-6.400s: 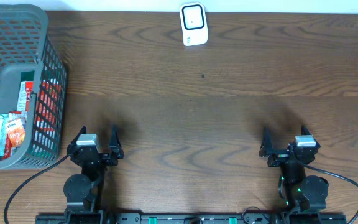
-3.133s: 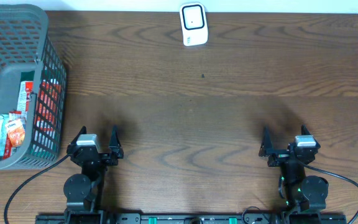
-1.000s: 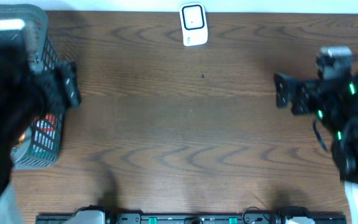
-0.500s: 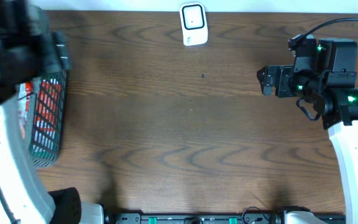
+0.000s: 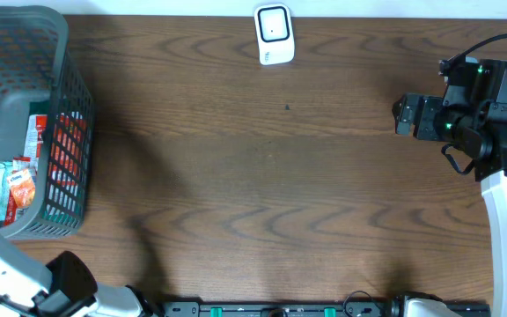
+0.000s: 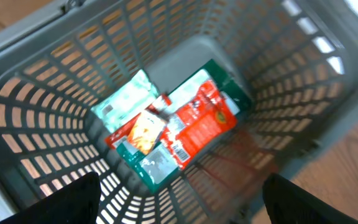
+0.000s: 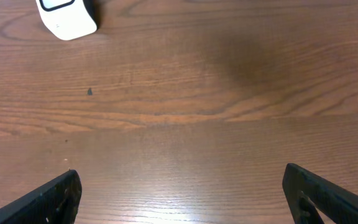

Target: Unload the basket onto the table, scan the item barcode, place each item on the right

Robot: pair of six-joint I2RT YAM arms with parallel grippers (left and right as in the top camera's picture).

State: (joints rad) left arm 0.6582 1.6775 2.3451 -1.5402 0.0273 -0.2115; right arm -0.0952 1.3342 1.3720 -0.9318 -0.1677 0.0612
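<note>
Pickup is in hand: left jaws hang wide open, empty, over the basket (image 6: 291,81) holding the red packet (image 6: 194,121), and must next descend onto it; right jaws gape empty over the bench (image 7: 229,93).

We see the left pincer (image 6: 179,202) spread wide above the open top of the basket (image 6: 278,81). Its grid walls close in on all sides, so entry is from above only. The packets (image 6: 176,134) lie heaped mid-floor, with narrow bare strips between them and the walls. Across the surface (image 5: 262,176) we find open wood from the basket at the left edge to the right pincer (image 5: 405,115), which hangs with its jaws apart. The white scanner (image 5: 274,35) stands alone at the far edge.
</note>
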